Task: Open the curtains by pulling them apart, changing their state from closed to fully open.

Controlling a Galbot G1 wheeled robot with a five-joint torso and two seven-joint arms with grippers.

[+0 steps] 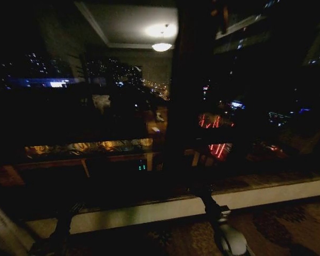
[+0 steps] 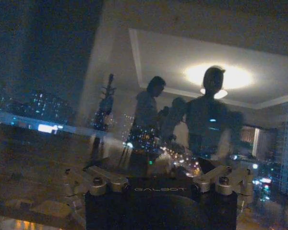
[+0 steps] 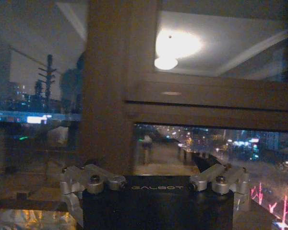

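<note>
Curtains: a pale strip of fabric (image 1: 0,228) at the lower left edge of the head view is probably one gathered panel; it cannot be identified for certain. The window glass (image 1: 122,112) ahead is uncovered, so the task appears largely complete. Sheer fabric of this kind is likely light, soft and slippery; pinch a bunched vertical fold. Left gripper (image 2: 153,165) and right gripper (image 3: 151,165) face the glass, fingers spread, holding nothing.
</note>
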